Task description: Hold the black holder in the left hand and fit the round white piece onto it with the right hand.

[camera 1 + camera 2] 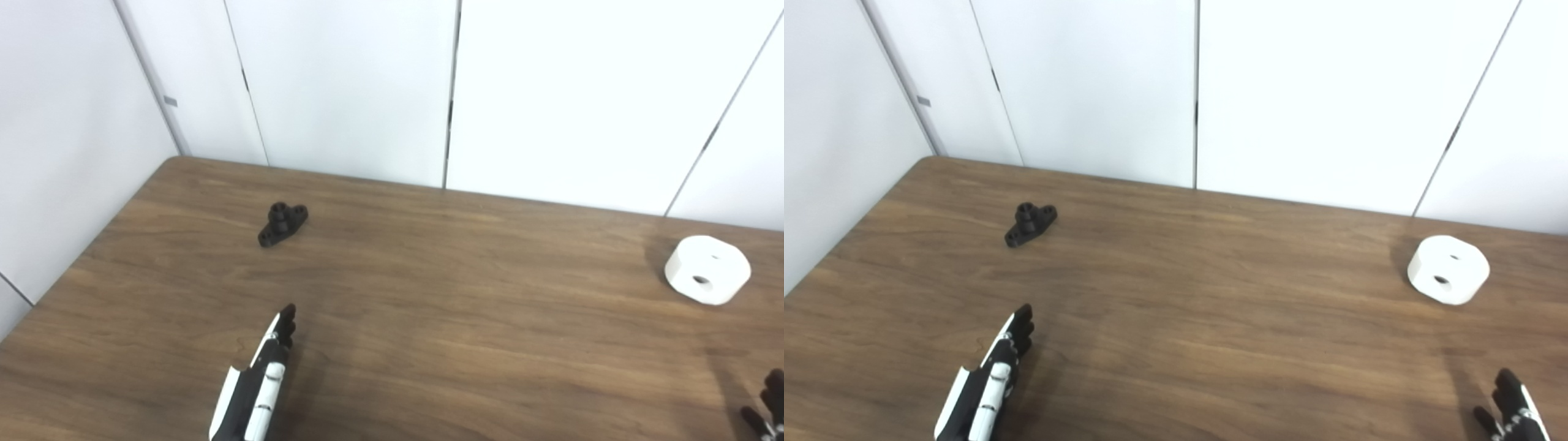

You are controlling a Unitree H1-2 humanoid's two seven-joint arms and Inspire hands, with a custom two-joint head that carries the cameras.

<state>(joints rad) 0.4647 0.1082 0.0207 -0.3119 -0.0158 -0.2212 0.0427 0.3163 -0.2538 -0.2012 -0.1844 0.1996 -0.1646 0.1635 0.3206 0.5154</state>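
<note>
The black holder (282, 223) lies flat on the wooden table (429, 294), back left, with nothing touching it. The round white piece (707, 269), with holes in its top, rests on the table at the far right. My left hand (257, 383) reaches in from the bottom edge, fingers straight and held together, empty, well short of the holder. Only the fingertips of my right hand (1510, 404) show at the bottom right corner, spread apart and empty, some way in front of the white piece.
White wall panels (343, 86) close off the back and left sides of the table. The table's left edge runs diagonally just left of the holder. Bare wood lies between the two parts.
</note>
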